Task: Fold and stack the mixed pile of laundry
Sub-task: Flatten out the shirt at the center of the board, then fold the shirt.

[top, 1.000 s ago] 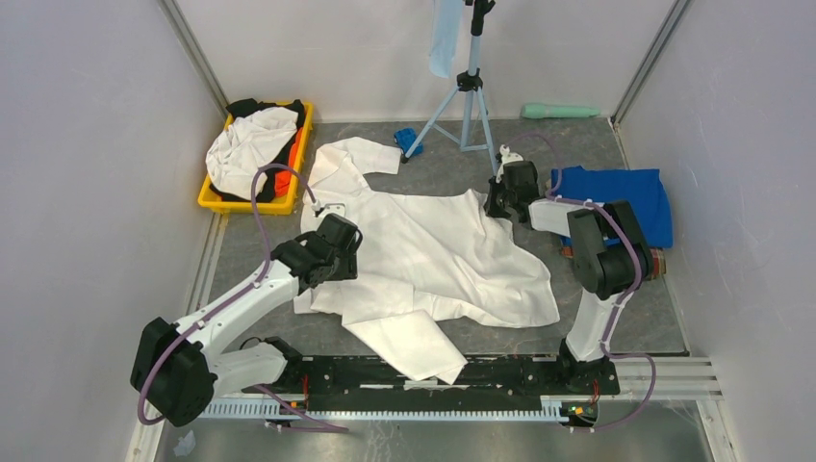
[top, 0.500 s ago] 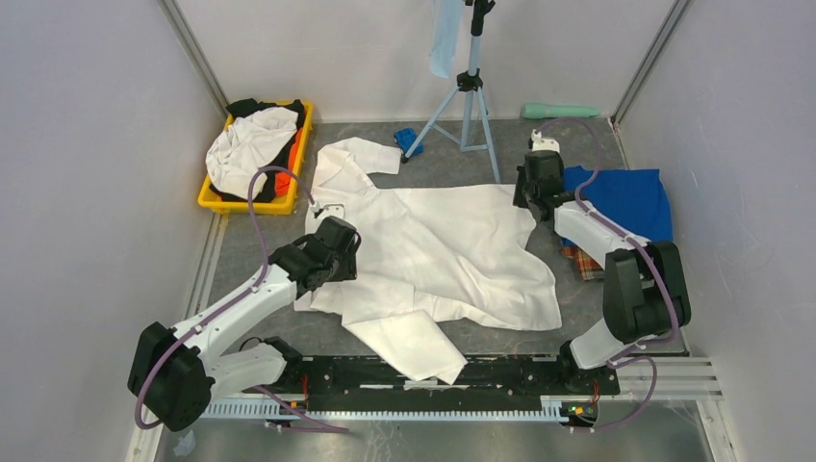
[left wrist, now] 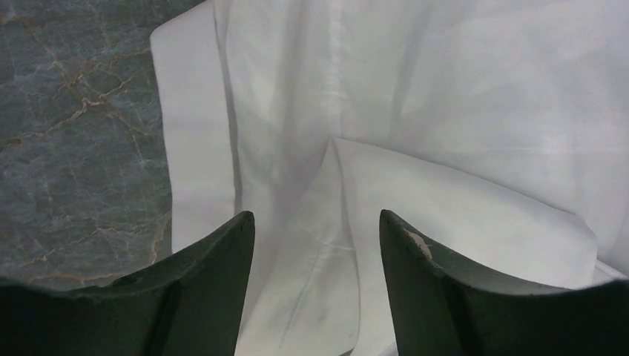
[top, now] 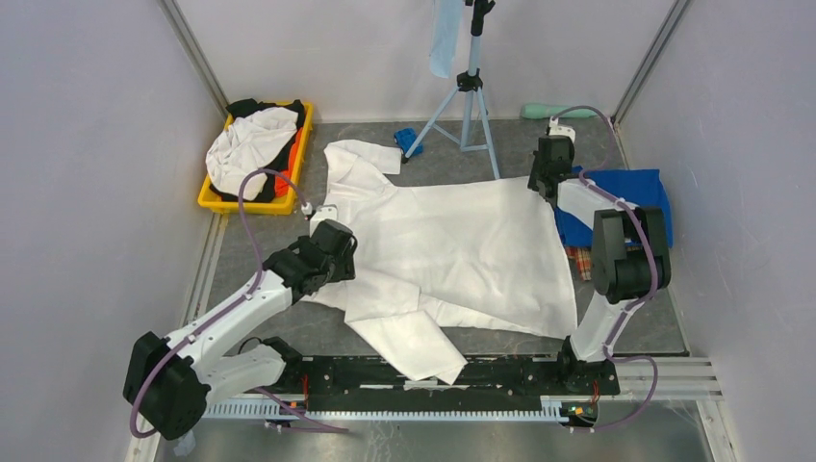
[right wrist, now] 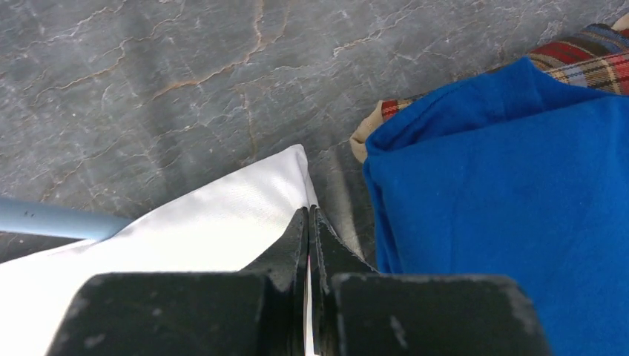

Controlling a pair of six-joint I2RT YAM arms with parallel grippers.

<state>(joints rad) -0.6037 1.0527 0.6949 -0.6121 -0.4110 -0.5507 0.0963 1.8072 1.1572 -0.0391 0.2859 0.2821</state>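
**White shirt (top: pixel 462 245) spread across tabletop (top: pixel 625 318)**

The left gripper (left wrist: pixel 315 215) hovers, jaws apart, over the shirt's near-left side. Farther back, the right gripper (right wrist: pixel 308 215) is clenched on the shirt's far-right corner, just beside a blue T-shirt (right wrist: pixel 504 185) lying on plaid cloth (right wrist: pixel 586 48). More laundry (top: pixel 245 149) fills a yellow bin (top: pixel 241 206) at far left.

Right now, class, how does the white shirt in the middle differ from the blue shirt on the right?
The white shirt is spread open; the blue shirt is folded small. The right gripper pinches the white shirt's corner; nothing grips the blue shirt. Both lie on the table.
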